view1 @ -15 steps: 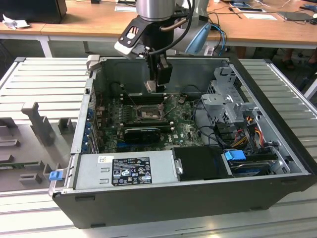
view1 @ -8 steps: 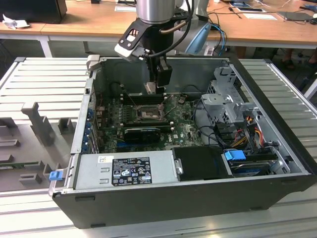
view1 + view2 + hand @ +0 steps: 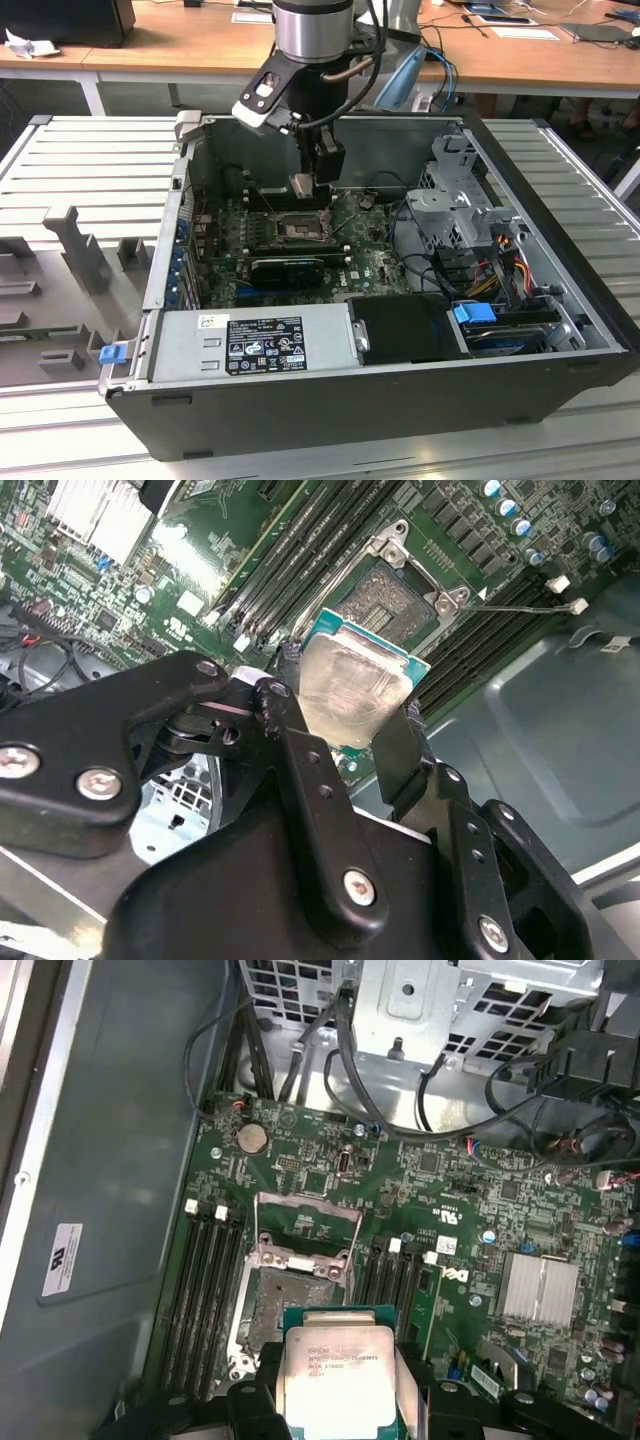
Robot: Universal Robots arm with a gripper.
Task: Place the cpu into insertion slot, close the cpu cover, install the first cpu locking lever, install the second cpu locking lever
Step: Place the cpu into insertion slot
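Note:
My gripper hangs inside the open computer case, shut on the cpu. The cpu is a silvery square chip with a green edge, pinched on two opposite sides between the black fingers. It is held in the air, tilted, a short way above the motherboard and apart from it. The insertion slot lies open just beyond the chip's edge, its dark square bed showing in both wrist views. The cpu cover stands flipped up at the slot's far side.
Long black memory slots flank the socket on both sides. A memory module stands nearer the exterior view's front, with the power supply in front of it. A metal drive cage and loose cables fill the exterior view's right.

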